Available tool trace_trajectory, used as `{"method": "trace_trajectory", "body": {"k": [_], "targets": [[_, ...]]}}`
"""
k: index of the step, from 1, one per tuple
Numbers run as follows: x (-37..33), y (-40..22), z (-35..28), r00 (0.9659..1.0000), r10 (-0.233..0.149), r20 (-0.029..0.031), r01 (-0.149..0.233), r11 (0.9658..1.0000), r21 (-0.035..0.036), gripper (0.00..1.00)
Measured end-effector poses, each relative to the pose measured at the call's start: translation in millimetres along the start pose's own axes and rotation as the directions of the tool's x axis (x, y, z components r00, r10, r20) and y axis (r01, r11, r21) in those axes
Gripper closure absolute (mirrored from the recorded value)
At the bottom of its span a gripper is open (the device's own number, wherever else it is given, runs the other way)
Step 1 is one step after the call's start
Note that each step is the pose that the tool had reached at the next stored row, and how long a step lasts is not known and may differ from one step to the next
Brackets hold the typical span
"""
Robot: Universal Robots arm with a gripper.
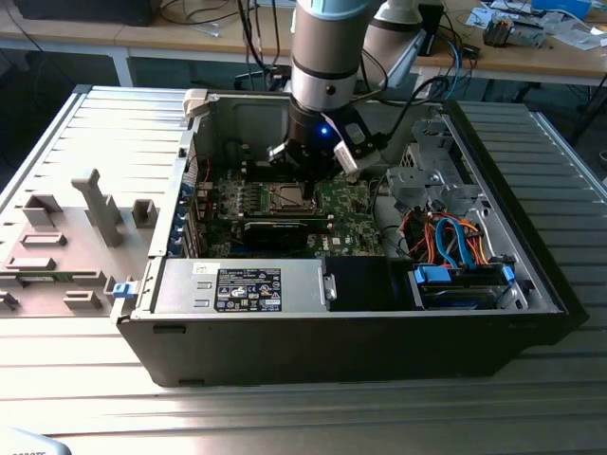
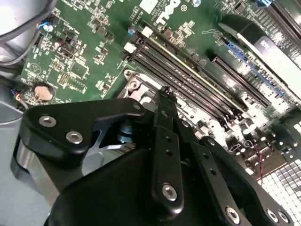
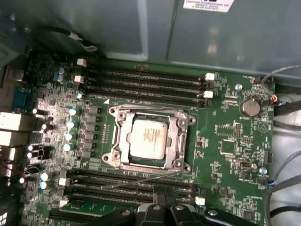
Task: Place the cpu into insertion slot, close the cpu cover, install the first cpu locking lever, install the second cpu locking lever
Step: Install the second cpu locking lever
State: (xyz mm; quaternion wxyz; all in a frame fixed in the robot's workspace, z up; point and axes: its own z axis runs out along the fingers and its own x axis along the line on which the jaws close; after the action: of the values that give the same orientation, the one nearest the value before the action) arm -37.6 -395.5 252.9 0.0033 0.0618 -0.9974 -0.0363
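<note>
In the first wrist view the cpu (image 3: 148,138), a silvery square chip, lies flat in the insertion slot (image 3: 116,159). The cpu cover (image 3: 178,136) is down around it, framing the chip. One thin wire lever (image 3: 146,109) lies flat along the cover's edge by the memory slots. The other lever (image 3: 141,180) runs slanted and loose across the opposite side. My gripper (image 3: 167,212) hovers just above the board beside that loose lever, its black fingers (image 2: 165,101) close together with nothing between them. In the exterior view the gripper (image 1: 302,159) hangs over the socket (image 1: 287,197) inside the case.
Rows of memory slots (image 3: 146,82) flank the socket on both sides. A long black card (image 1: 275,227) sits in front of it, and a power supply (image 1: 247,284) lies along the near wall. Orange and blue cables (image 1: 455,237) and a drive cage (image 1: 427,180) fill the exterior view's right.
</note>
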Motion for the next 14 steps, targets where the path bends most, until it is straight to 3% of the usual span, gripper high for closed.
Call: {"method": "trace_trajectory", "body": {"k": [2, 4, 5, 6, 10, 12, 14], "targets": [[2.3, -2.8, 3.0, 1.0000, 0.000, 0.0005, 0.000, 1.0000, -0.0044, 0.89], [4.8, -3.8, 4.6, 1.0000, 0.000, 0.0019, 0.000, 0.9999, -0.0151, 0.89], [5.5, -3.9, 4.8, 1.0000, 0.000, 0.0029, 0.000, 0.9997, -0.0234, 0.89], [6.5, -4.1, 5.0, 1.0000, -0.001, 0.0044, 0.001, 0.9993, -0.0366, 0.89], [9.8, -5.3, 5.9, 1.0000, -0.001, 0.0098, 0.001, 0.9969, -0.0784, 0.89], [11.3, -7.3, 7.8, 0.9999, 0.000, 0.0112, 0.001, 0.9960, -0.0895, 0.89], [13.2, -9.5, 13.4, 0.9999, 0.000, 0.0115, 0.001, 0.9957, -0.0926, 0.89]]}}
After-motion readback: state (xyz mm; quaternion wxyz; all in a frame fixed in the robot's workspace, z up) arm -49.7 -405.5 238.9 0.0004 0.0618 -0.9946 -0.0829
